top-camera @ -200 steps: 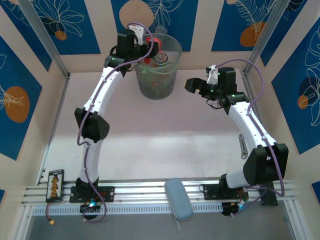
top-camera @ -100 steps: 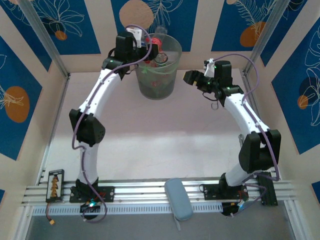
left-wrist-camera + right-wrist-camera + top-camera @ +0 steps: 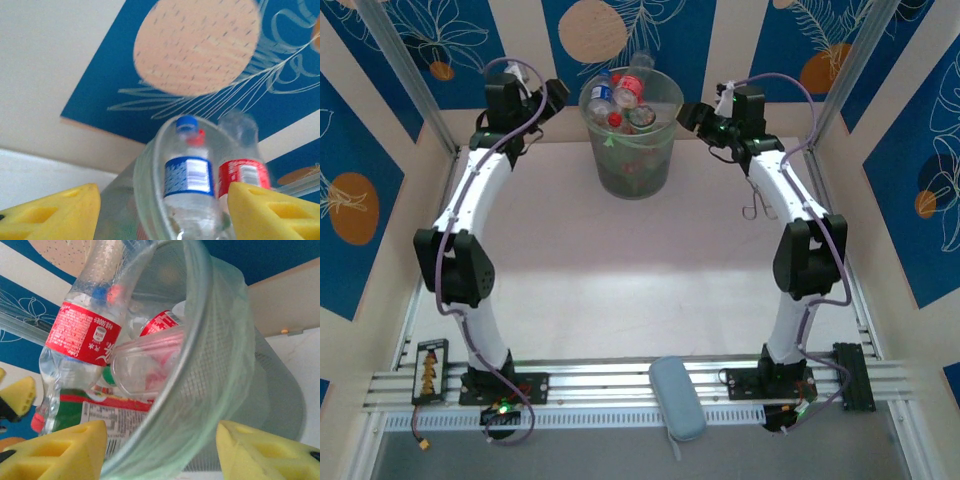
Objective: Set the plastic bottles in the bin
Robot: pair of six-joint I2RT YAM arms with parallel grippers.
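The translucent grey-green bin stands at the back of the table with several plastic bottles piled in it. My left gripper hangs open just left of the rim, nothing between its fingers. From its wrist I see the bin's rim, a blue-labelled bottle and a red-labelled bottle standing up inside. My right gripper is open close against the bin's right side. Its wrist view looks over the bin's rim at a red-labelled bottle and a green-labelled one.
Thin wire tongs lie on the table under the right arm. A grey-blue oblong pad rests on the front rail between the arm bases. Patterned walls and metal posts close in the back and sides.
The left gripper has drawn back from above the bin to its left side. The right gripper has moved up and left to the bin's right rim, uncovering the tongs.
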